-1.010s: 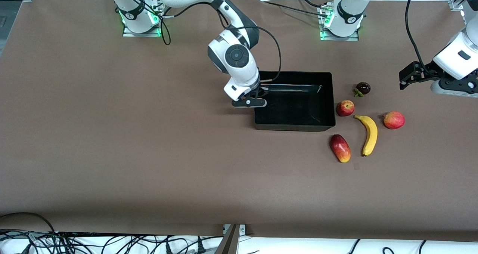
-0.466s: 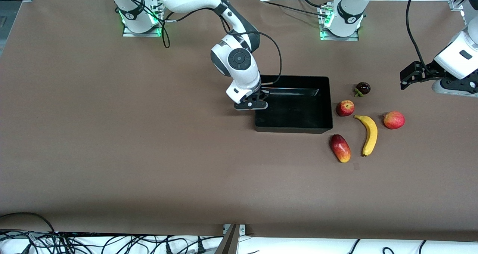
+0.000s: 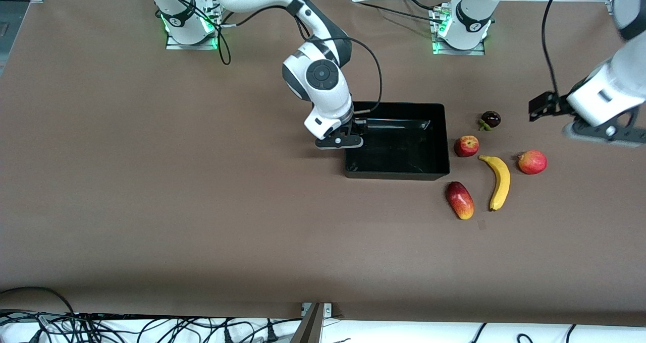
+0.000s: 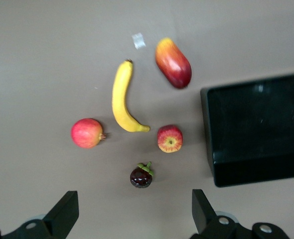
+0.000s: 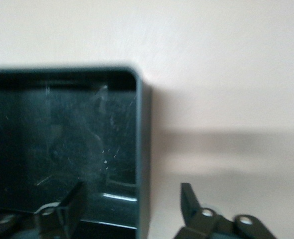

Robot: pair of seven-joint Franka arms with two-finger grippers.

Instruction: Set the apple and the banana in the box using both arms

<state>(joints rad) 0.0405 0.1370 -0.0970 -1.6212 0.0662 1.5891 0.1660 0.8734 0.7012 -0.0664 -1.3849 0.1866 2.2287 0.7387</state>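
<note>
1. Front view showed the box [image 3: 397, 140] mid-bench, empty; apple [image 3: 467, 146] just beside its wall toward the left arm's end; banana [image 3: 498, 181] near the apple, slightly nearer the camera.
2. Left pincer [image 4: 132, 214] hung high over the bench at the left arm's end, fingers spread wide, nothing held; seen from its wrist, apple [image 4: 170, 138] and banana [image 4: 123, 97] both lay ahead of the spread fingers, apart from each other.
3. Right pincer [image 3: 339, 141] sat low at the box's wall toward the right arm's end; fingers [image 5: 70, 206] apart, straddling that wall [image 5: 143, 164], not clamped on it as far as could be told.
4. Banana's long axis ran roughly toward and away from the front camera, curved; probably calls for a grip across its middle.
5. Both fruits lay toward the left arm's end of the box, so judged closer to the left pincer; right pincer would have to cross over the box to reach either.
6. Also noted: elongated red-yellow fruit [image 3: 460, 200], pinkish round fruit [image 3: 532, 162], dark purple fruit [image 3: 490, 119]; none wanted.
</note>
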